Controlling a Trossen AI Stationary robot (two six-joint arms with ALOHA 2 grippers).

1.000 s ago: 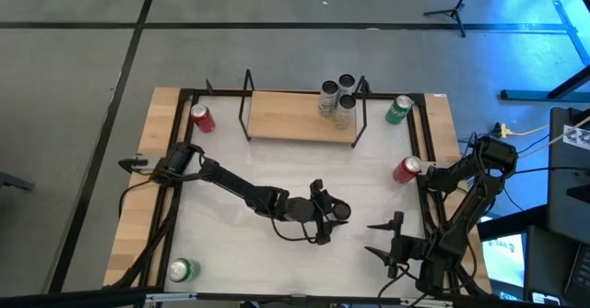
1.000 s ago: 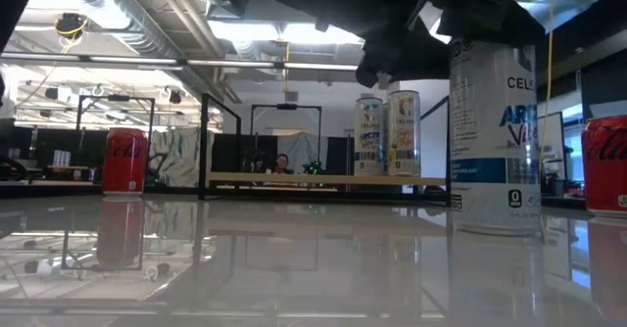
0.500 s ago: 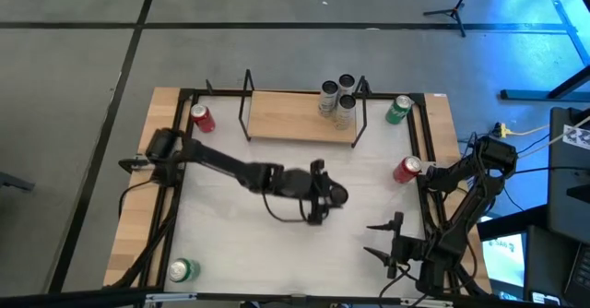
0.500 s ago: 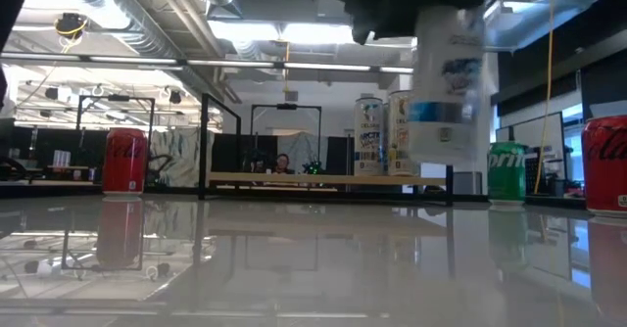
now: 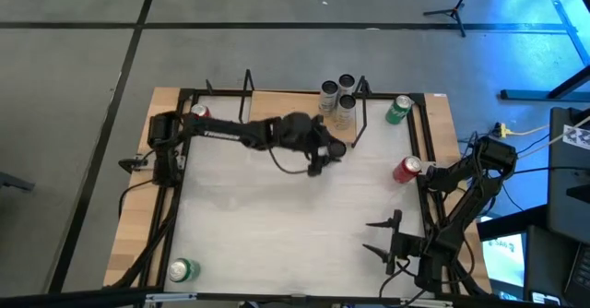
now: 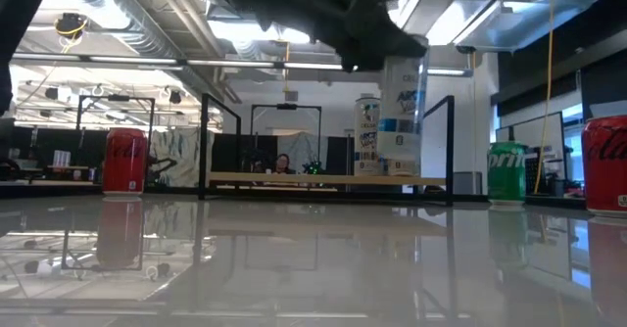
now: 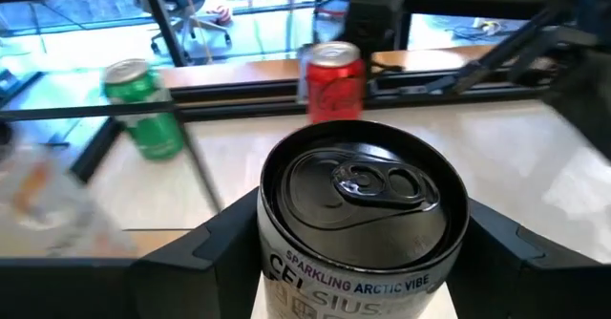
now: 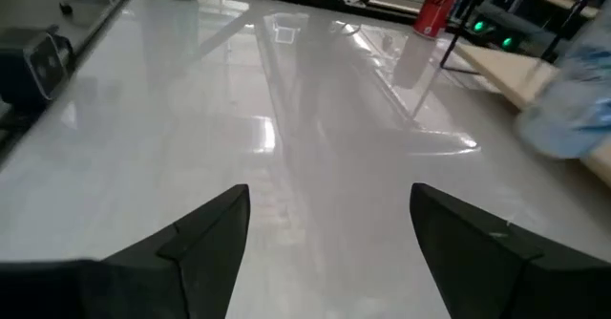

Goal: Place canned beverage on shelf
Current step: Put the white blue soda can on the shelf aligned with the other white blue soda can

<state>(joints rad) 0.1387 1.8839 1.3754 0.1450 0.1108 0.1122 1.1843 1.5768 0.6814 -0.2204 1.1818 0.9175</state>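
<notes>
Left gripper (image 7: 358, 252) pinched a white can (image 6: 403, 112) just in front of the shelf (image 5: 277, 114), right gripper (image 8: 329, 233) spread over the desk (image 5: 277, 225).

The left arm reaches from its base at the table's left edge across toward the far middle, stretched nearly straight. Its claw (image 5: 324, 151) is raised off the table and closed on a can (image 7: 361, 214), one finger (image 7: 196, 257) on each side of it, the can upright between them. The right arm is folded at the table's near right corner, its claw (image 5: 380, 237) held low with fingers (image 8: 205, 228) spread apart, gripping nothing.
</notes>
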